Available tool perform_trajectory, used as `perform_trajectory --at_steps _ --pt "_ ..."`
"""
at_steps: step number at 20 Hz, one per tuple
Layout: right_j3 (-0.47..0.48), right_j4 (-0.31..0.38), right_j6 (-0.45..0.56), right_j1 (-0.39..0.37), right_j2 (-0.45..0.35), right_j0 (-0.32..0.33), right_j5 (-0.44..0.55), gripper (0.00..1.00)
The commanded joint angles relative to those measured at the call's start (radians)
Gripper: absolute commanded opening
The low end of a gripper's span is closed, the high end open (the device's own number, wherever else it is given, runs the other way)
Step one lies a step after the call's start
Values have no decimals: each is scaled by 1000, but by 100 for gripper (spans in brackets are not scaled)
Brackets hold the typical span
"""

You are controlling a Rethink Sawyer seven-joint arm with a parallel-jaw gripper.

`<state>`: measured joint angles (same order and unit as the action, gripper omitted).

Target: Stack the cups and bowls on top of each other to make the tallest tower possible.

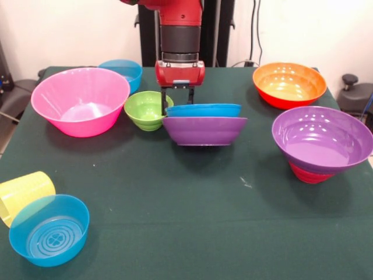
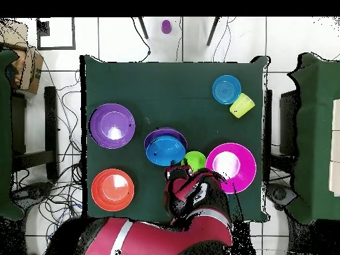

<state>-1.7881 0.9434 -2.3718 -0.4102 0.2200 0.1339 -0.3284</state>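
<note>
Green tbl (image 1: 192,192): gripper (image 1: 177,100) open beside blue bowl (image 1: 204,109) rim, on purple bowl (image 1: 204,130).

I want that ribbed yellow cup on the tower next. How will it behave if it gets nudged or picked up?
The yellow cup lies on its side against the translucent blue bowl, so a nudge would probably roll it, though the bowl may block it one way. Its ribbed wall should grip better than the glossy bowls. It looks thin and translucent, so it is likely light and may flex.

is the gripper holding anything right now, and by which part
No: the gripper is open beside the far rim of the blue bowl nested in the purple bowl.
</note>
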Motion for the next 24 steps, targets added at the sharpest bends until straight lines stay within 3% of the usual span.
perform_trajectory --at_steps 1,8,9,13,20,24 --pt "94 70 8 47 -121 4 4 100" --pt "100 71 -6 47 -128 7 -17 100" --pt "98 75 -10 46 -133 12 -21 0" --pt "88 124 -25 26 -177 30 22 0" --pt "100 62 -29 42 -149 13 11 0" --pt "89 68 -41 30 -164 20 18 0"
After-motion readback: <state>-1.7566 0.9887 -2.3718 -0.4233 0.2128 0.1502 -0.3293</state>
